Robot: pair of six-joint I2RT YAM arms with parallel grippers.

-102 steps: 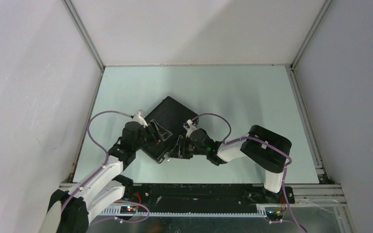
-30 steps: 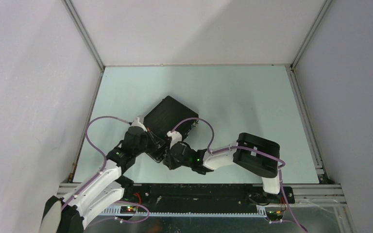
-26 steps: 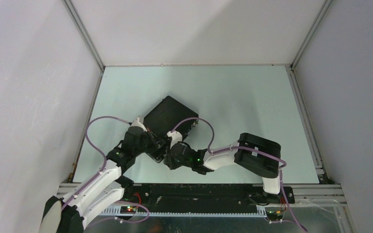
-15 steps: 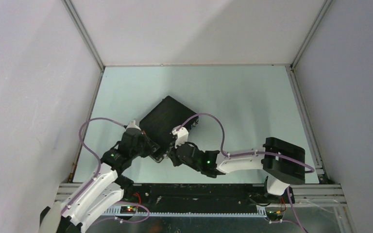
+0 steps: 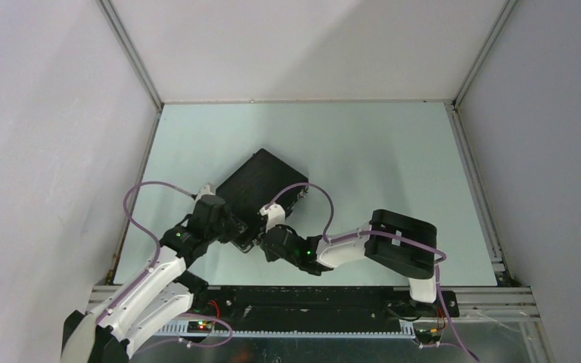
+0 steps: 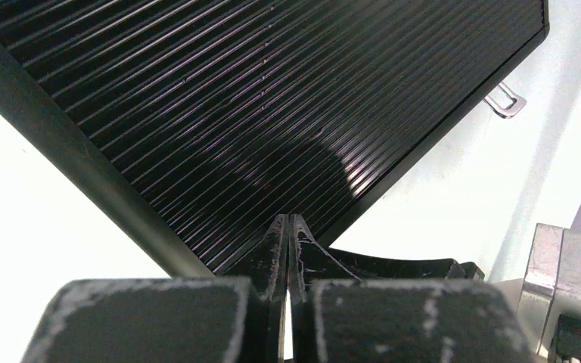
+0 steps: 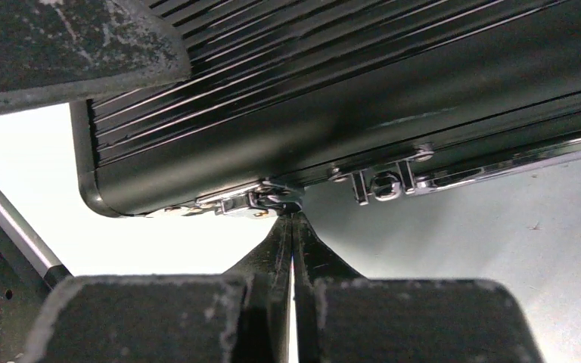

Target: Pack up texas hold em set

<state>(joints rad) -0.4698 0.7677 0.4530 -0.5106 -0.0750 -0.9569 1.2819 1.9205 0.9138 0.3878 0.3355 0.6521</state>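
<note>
The texas hold em set shows as a closed black ribbed case lying askew on the pale table. My left gripper is shut with nothing in it, its tips against the ribbed lid near the case's near corner. My right gripper is also shut and empty. Its tips touch the end of a metal latch on the case's front wall. The case's contents are hidden.
A metal handle bracket sits on the front wall to the right of the latch. Another metal clasp sticks out past the lid's far corner. White walls enclose the table on three sides.
The right arm's elbow swung out to the right and came back, while its shut tips stayed at the case's front. The left gripper slid slightly left and nearer. The case has barely moved.
</note>
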